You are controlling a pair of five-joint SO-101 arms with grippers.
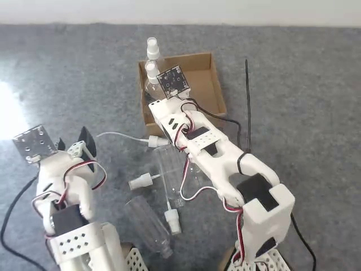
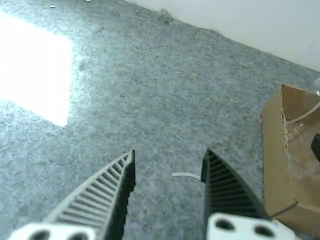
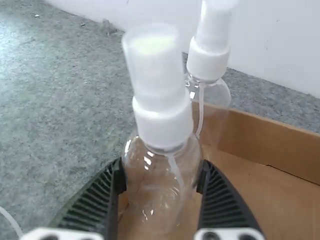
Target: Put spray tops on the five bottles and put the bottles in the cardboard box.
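- The right gripper's (image 3: 161,172) jaws pinched a capped bottle (image 3: 159,150) standing in the box (image 3: 270,145), beside a second capped bottle (image 3: 210,95).
- Two bare bottles (image 1: 169,166) and three loose spray tops (image 1: 144,180) lay outside.
- The left gripper (image 2: 170,152) hung empty, jaws spread.

I see grey carpet (image 1: 67,73) carrying the cardboard box (image 1: 204,93), a lying bottle (image 1: 168,169), a second bottle (image 1: 148,224), and loose spray tops (image 1: 142,181) beside them.
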